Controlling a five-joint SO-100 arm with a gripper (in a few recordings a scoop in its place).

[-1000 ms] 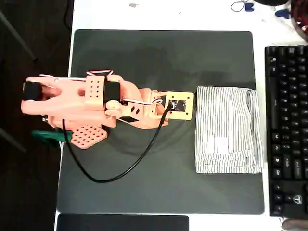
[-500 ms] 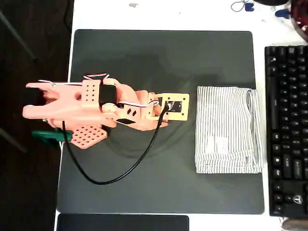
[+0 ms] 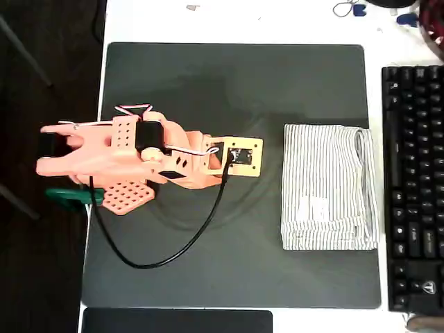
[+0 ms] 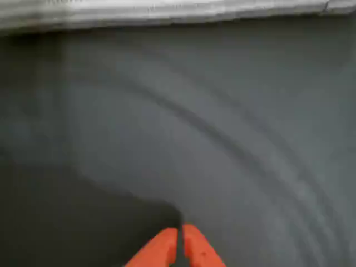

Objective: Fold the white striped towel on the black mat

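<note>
The orange fingertips (image 4: 179, 245) in the wrist view sit pressed nearly together with only a thin slit between them, and nothing is held in them. The gripper (image 4: 179, 240) hovers over bare mat (image 4: 167, 122), with the towel (image 4: 167, 10) as a pale, blurred strip along the top edge of that view, apart from the fingers. From overhead, the arm (image 3: 139, 156) lies over the mat's (image 3: 229, 76) left half, well clear of the towel (image 3: 326, 187), which rests near the mat's right edge beside the keyboard (image 3: 415, 187). The towel looks already folded: a compact rectangle with layered edges along its bottom and right sides, though the layer count is hard to read. By my judgement the folding is done or nearly so.
</note>
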